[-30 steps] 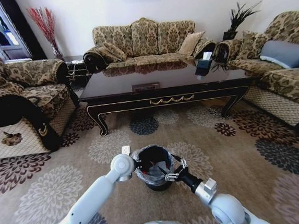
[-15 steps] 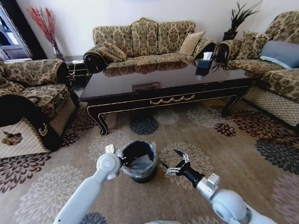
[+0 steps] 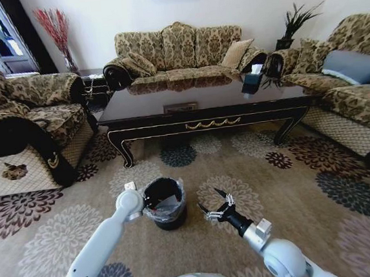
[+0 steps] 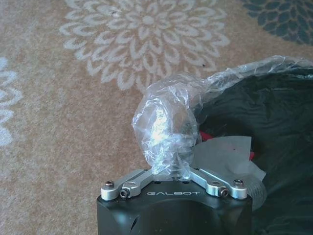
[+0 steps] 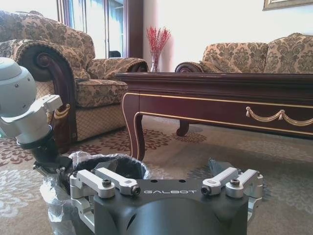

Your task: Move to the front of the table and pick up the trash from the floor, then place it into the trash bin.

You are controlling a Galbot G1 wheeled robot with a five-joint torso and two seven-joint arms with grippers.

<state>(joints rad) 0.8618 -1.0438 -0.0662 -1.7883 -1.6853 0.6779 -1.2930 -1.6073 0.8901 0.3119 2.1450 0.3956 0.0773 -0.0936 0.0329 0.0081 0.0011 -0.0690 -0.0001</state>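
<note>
The left gripper point(image 3: 148, 205) has its fingers clenched on the plastic liner at the rim of the trash bin point(image 3: 165, 205), which stands on the carpet point(image 3: 294, 200) short of the dark desk point(image 3: 202, 108). Inside the bin, just past those fingers, lie white paper and something red point(image 4: 222, 152). The right gripper point(image 3: 215, 208) hangs just beside the bin on its other side, fingers spread and released, holding nothing, well above the carpet.

trash bin point(image 3: 165, 204) dragged leftward by left claw point(image 3: 146, 208), right claw point(image 3: 216, 209) released
</note>
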